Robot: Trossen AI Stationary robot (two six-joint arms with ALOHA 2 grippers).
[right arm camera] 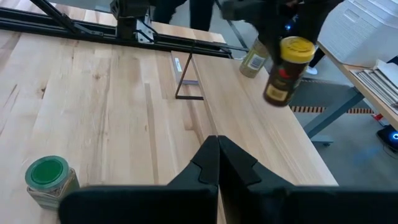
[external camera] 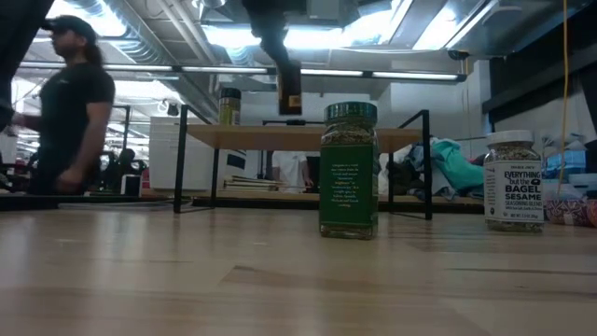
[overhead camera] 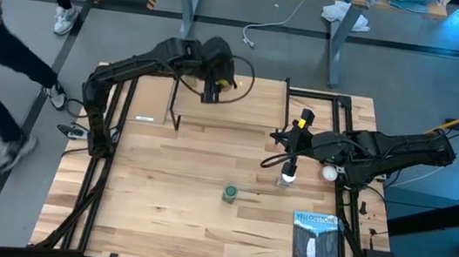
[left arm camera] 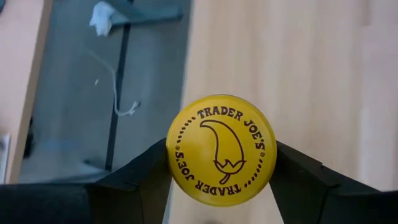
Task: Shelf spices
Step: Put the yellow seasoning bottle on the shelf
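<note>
My left gripper (overhead camera: 216,84) is over the left part of the shelf (overhead camera: 250,105), closed on the amber spice jar with the yellow lid (left arm camera: 221,149), which hangs tilted above the plank (right arm camera: 286,71). A dark-lidded jar (external camera: 229,105) stands on the shelf's left end. The green jar (overhead camera: 230,193) and the white-lidded jar (overhead camera: 287,178) stand on the tabletop in front of the shelf. My right gripper (right arm camera: 217,146) is shut and holds nothing. It hovers by the shelf's right part (overhead camera: 279,138), above the white-lidded jar. My left gripper pinches the amber jar between its two fingers (left arm camera: 155,171), on opposite sides of the yellow lid (left arm camera: 177,165). The fingers come slanting down from above. The jar is lifted clear of the shelf and tilted, lid uppermost (right arm camera: 295,46).
A blue-and-white book (overhead camera: 313,244) lies at the table's near right corner. The shelf's black legs (external camera: 179,159) stand on the table's far part. A person (external camera: 70,112) walks beyond the table's left side. Bare wood lies left of the green jar.
</note>
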